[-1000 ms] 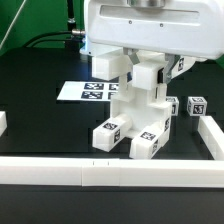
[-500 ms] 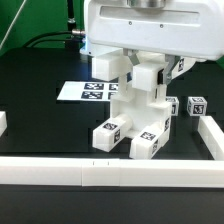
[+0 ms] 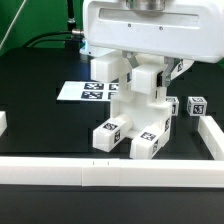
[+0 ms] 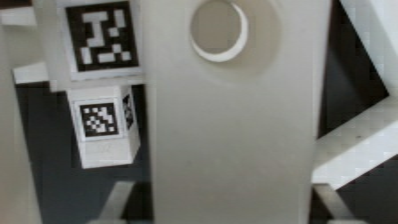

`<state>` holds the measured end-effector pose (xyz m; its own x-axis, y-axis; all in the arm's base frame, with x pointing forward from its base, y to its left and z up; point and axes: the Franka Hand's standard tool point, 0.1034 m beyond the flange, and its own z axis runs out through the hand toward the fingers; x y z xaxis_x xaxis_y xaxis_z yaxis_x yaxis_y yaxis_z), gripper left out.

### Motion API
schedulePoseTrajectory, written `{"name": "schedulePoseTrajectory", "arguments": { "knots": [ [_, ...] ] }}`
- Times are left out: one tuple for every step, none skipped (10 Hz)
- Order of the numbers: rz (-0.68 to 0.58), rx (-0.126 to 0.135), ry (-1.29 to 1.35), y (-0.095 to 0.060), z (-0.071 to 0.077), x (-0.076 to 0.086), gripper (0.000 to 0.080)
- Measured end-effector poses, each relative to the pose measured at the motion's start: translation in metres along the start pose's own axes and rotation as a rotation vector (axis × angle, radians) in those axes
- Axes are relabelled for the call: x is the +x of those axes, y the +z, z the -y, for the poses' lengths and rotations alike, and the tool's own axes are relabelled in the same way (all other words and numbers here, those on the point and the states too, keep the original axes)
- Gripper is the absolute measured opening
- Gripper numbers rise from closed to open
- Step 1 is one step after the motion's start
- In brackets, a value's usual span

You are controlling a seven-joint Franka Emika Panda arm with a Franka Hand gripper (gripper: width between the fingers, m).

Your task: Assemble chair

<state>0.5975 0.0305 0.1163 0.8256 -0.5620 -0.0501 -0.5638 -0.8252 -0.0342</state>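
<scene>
The partly joined chair [image 3: 140,112] stands on the black table, a glossy white seat panel on edge with two chunky tagged legs sticking out to the front. My gripper [image 3: 146,64] reaches down from the big white hand and is shut on a separate white chair piece at the top of the seat panel. In the wrist view a broad white chair piece [image 4: 231,120] with a round hole near one end fills the space in my gripper [image 4: 228,205], and a finger [image 4: 121,200] stands on each side of it. A tagged block [image 4: 107,120] of the chair shows beside it.
Two small tagged cubes [image 3: 186,105] sit at the exterior view's right of the chair. The marker board [image 3: 88,91] lies behind it. A long white rail [image 3: 110,170] runs along the front, with short rail pieces at the right [image 3: 212,135] and left [image 3: 3,122].
</scene>
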Motion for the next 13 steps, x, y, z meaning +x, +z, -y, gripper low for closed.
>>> {"name": "schedulePoseTrajectory", "arguments": {
  "knots": [
    [0.0,0.0,-0.008,0.0,-0.001,0.001,0.0284],
    [-0.001,0.0,-0.014,0.0,-0.001,0.001,0.0284],
    [0.0,-0.001,-0.024,0.001,-0.002,0.001,0.0284],
    [0.002,-0.003,-0.032,0.002,-0.003,0.001,0.0284],
    [0.002,-0.003,-0.034,0.002,-0.003,0.001,0.0284],
    [0.002,-0.003,-0.035,0.002,-0.003,0.0,0.0284],
    [0.0,0.0,-0.038,0.0,0.0,0.0,0.0284],
    [-0.001,0.001,-0.04,0.0,0.0,-0.001,0.0284],
    [-0.006,0.0,-0.041,0.004,-0.001,-0.001,0.0284],
    [-0.009,-0.003,-0.042,0.01,-0.002,-0.002,0.0284],
    [-0.012,-0.005,-0.043,0.015,-0.002,-0.001,0.0284],
    [-0.015,-0.008,-0.043,0.021,-0.003,-0.001,0.0284],
    [-0.012,-0.012,-0.044,0.024,-0.003,-0.002,0.0284]
  ]
}}
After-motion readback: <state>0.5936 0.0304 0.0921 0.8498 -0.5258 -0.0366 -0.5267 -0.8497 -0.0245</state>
